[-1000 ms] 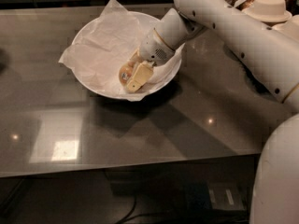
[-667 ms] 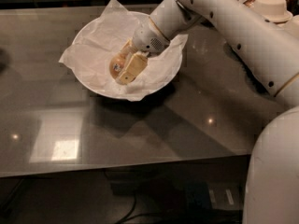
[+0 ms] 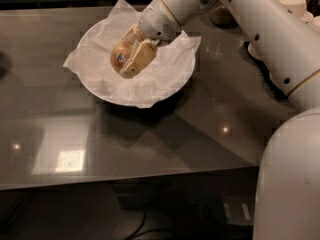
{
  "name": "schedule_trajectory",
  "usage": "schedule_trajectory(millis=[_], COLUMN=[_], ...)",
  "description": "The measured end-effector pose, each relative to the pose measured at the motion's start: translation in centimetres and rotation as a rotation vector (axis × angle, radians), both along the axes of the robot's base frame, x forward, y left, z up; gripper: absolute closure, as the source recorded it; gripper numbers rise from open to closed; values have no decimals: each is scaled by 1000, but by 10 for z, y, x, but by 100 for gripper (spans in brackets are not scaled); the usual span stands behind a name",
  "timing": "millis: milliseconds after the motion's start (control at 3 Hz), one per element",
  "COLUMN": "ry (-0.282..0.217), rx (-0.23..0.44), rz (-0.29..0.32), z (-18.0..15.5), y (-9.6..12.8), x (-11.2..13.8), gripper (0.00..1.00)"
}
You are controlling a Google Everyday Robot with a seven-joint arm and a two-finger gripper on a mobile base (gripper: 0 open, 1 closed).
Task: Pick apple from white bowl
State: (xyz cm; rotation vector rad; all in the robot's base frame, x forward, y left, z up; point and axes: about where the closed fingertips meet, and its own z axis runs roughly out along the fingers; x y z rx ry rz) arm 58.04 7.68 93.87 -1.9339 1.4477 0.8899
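Note:
The white bowl (image 3: 172,86) sits on the dark table, lined with crumpled white paper. The apple (image 3: 120,55) is small, yellowish with a red-orange tint and a small white sticker. My gripper (image 3: 131,59) reaches in from the upper right and is shut on the apple, one beige finger (image 3: 136,61) in front of it and the other behind. The apple sits over the bowl's middle, a little above the paper.
The dark glossy table (image 3: 150,139) has its front edge low in view. Stacked pale bowls (image 3: 295,6) stand at the back right behind my white arm (image 3: 265,29). My base (image 3: 290,184) fills the lower right.
My gripper has moved up and to the left over the bowl with the apple between its fingers, and the apple now shows more fully.

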Motion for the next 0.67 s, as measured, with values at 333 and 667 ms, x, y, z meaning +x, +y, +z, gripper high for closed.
schedule_trajectory(millis=[333, 667], ry=[-59, -62], rx=[36, 36], rz=[-7, -12], z=[23, 23], y=[-18, -21], x=[-12, -12], gripper=[100, 100])
